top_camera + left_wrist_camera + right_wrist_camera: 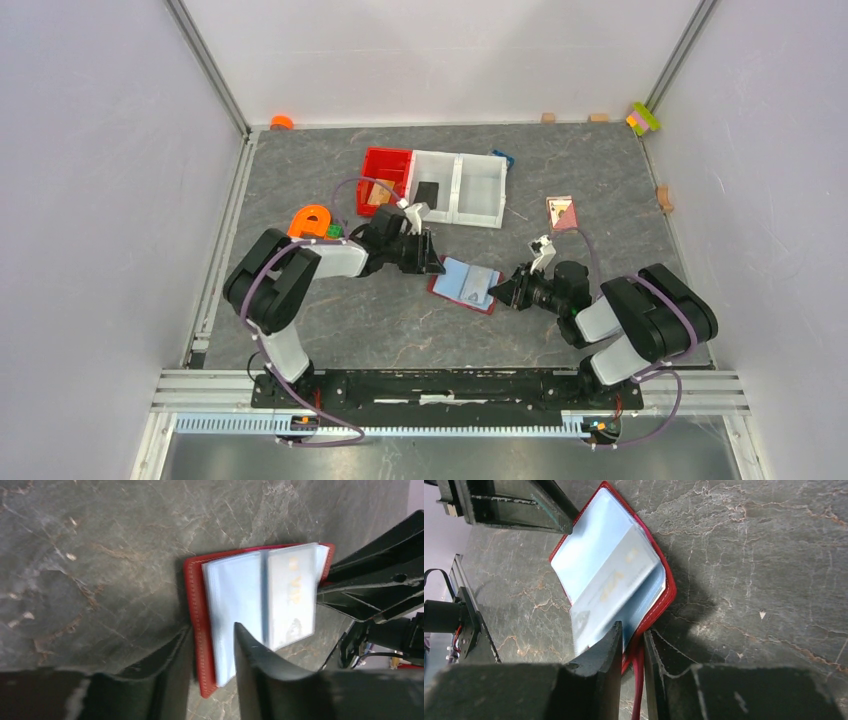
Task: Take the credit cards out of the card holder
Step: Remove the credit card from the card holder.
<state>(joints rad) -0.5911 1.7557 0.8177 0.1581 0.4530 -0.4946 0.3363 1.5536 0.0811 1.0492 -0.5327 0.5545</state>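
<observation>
I see dark red folding card holder [466,285] lying open mid-tabletop [600,175], left gripper [212,630] jaws apart straddling its left red edge, gripping nothing, right gripper [632,630] part open around its right red edge, pale grey-blue card [292,595] inside a clear sleeve

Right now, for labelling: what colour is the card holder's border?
Red, pale stitching; card holder shows best in left wrist view.

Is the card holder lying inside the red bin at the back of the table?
No, the card holder lies open on the table, well in front of the red bin and apart from it.
</observation>
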